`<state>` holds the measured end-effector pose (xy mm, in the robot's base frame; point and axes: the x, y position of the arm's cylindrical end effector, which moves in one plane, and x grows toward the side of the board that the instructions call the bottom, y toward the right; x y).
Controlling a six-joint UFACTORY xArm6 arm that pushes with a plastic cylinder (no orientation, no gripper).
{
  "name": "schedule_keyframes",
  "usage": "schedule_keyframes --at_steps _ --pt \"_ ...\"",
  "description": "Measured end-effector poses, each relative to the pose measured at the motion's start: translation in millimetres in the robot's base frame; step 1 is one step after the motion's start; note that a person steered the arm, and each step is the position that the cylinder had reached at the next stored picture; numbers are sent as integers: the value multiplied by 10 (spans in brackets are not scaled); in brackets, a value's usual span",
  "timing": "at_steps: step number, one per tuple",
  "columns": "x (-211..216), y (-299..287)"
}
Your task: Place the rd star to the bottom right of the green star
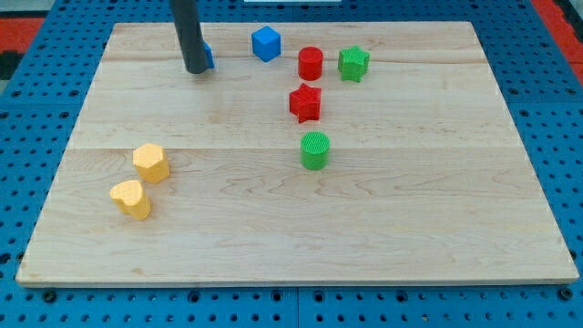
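Observation:
The red star [306, 102] lies on the wooden board [301, 228], right of centre in the upper half. The green star [353, 63] sits up and to the right of it, near the view's top. A red cylinder [311, 63] stands between them, just left of the green star. My tip [196, 69] rests on the board at the upper left, far left of the red star. It stands against a blue block [208, 56] that it mostly hides.
A blue cube [265, 43] sits near the top edge, left of the red cylinder. A green cylinder [315, 150] stands below the red star. A yellow hexagon block [150, 162] and a yellow heart [131, 199] lie at the lower left.

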<state>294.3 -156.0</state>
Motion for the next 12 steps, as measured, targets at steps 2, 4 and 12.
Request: schedule_keyframes --at_steps 2,4,12 --pt "-341 123" --pt "-477 608" --pt "826 2021"
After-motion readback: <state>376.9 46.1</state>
